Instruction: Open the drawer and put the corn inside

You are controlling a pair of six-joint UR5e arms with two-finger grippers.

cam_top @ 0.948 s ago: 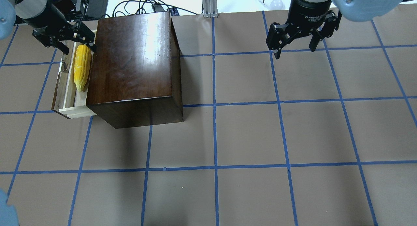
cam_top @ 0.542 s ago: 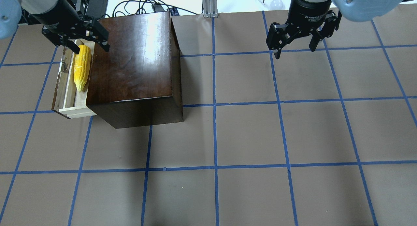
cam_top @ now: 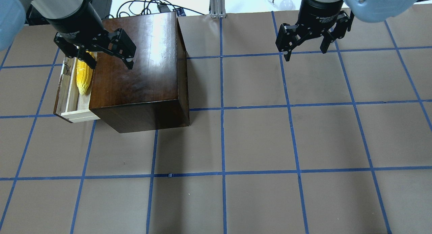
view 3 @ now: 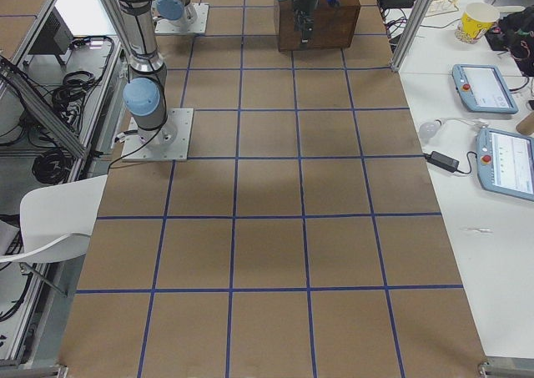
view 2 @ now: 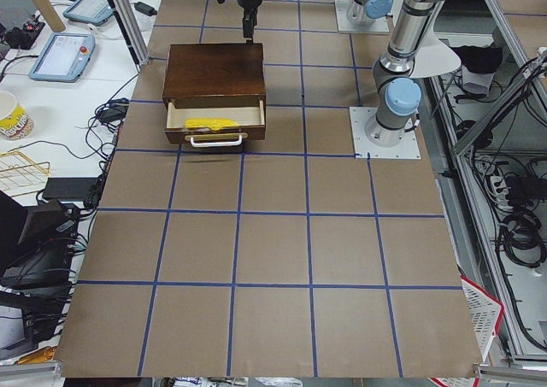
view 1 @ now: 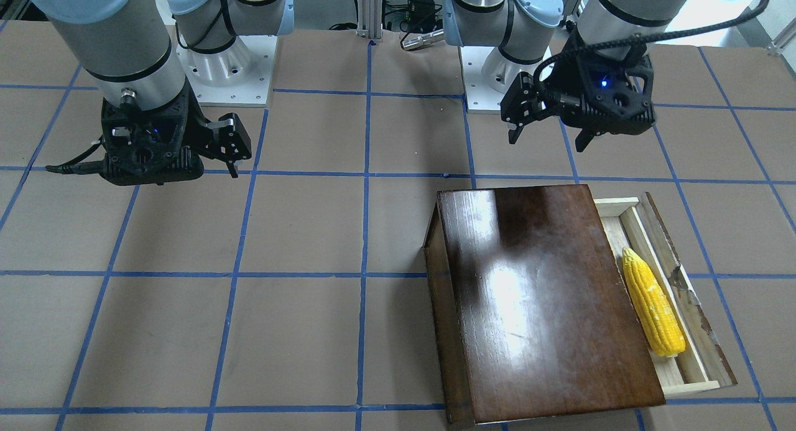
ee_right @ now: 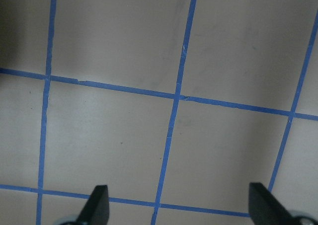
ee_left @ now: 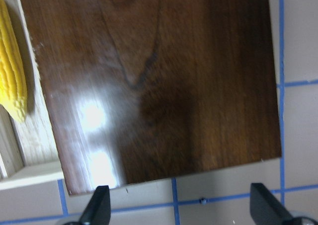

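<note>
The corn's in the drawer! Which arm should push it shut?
Probably the left. The left gripper hovers open over the cabinet, right beside the open drawer holding the corn. The right gripper hangs far across the table.

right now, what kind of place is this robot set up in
Most likely a robotics lab workcell: a table marked with a blue tape grid, two arm bases bolted onto it, and teach pendants lying on the side bench.
</note>
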